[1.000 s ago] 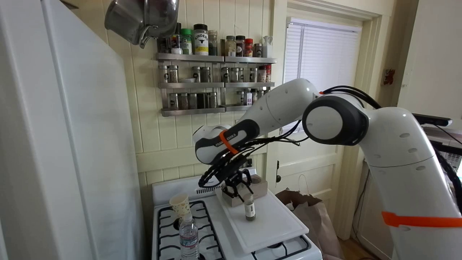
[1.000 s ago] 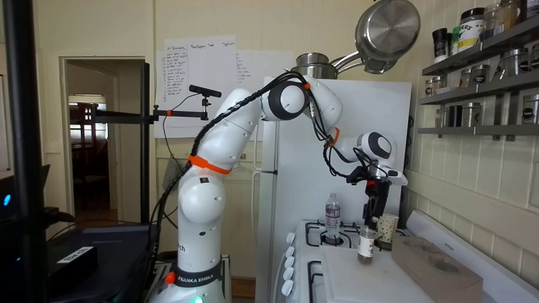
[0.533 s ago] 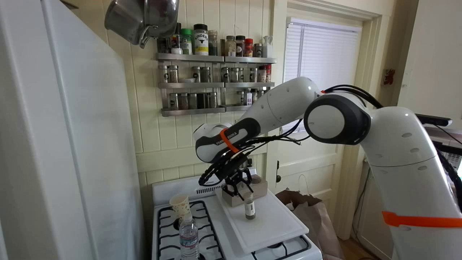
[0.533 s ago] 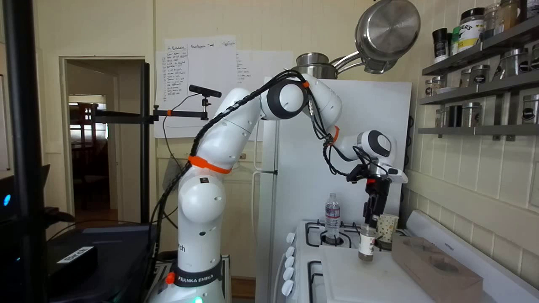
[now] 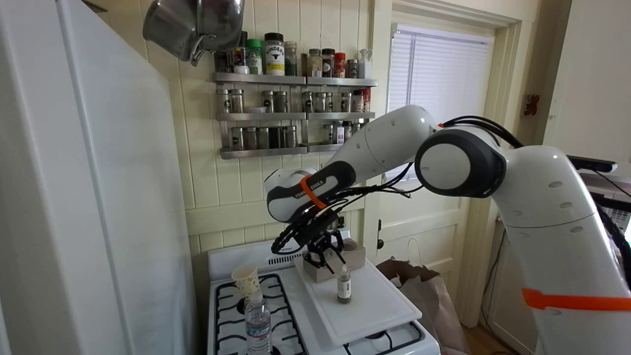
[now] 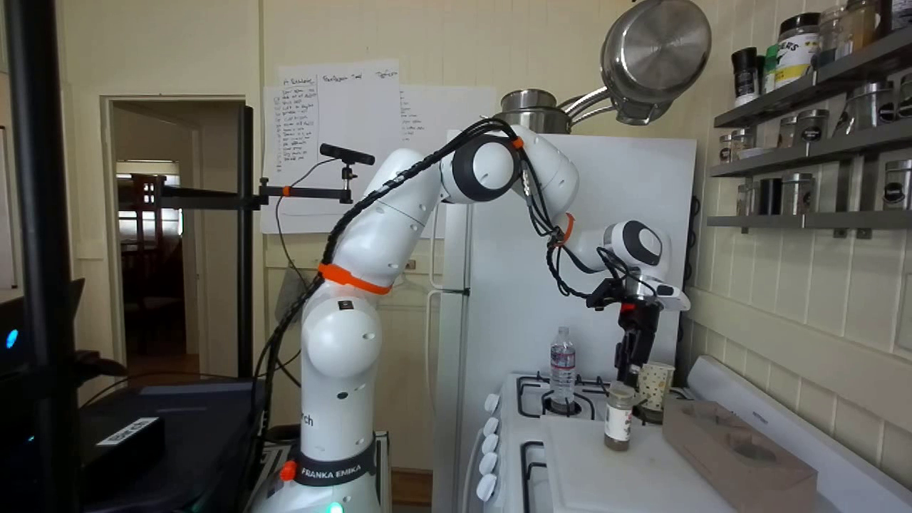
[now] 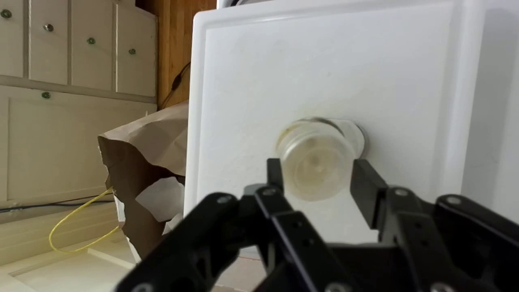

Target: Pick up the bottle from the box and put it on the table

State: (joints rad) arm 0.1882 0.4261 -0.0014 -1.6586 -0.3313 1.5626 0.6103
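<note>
The small pale bottle (image 5: pixel 344 288) stands upright on the white slab that is the table (image 5: pixel 377 305), and it shows likewise in an exterior view (image 6: pixel 618 422). My gripper (image 5: pixel 337 267) is just above it, fingers pointing down. In the wrist view the gripper (image 7: pixel 317 166) is open, with the fingers on either side of the bottle's top (image 7: pixel 316 162). A gap shows at the right finger; whether the left finger touches is unclear. The tan box (image 6: pixel 741 452) stands behind, at the slab's back edge, with round holes in its top.
A clear plastic water bottle (image 5: pixel 258 323) and a patterned paper cup (image 5: pixel 246 280) stand on the stove grates beside the slab. A brown paper bag (image 7: pixel 146 162) is past the slab's edge. Spice shelves (image 5: pixel 263 152) and hanging pans (image 6: pixel 659 57) are above.
The gripper fingers have closed slightly. The bottle has dropped slightly onto the slab. The arm rose slightly at first and has held still since.
</note>
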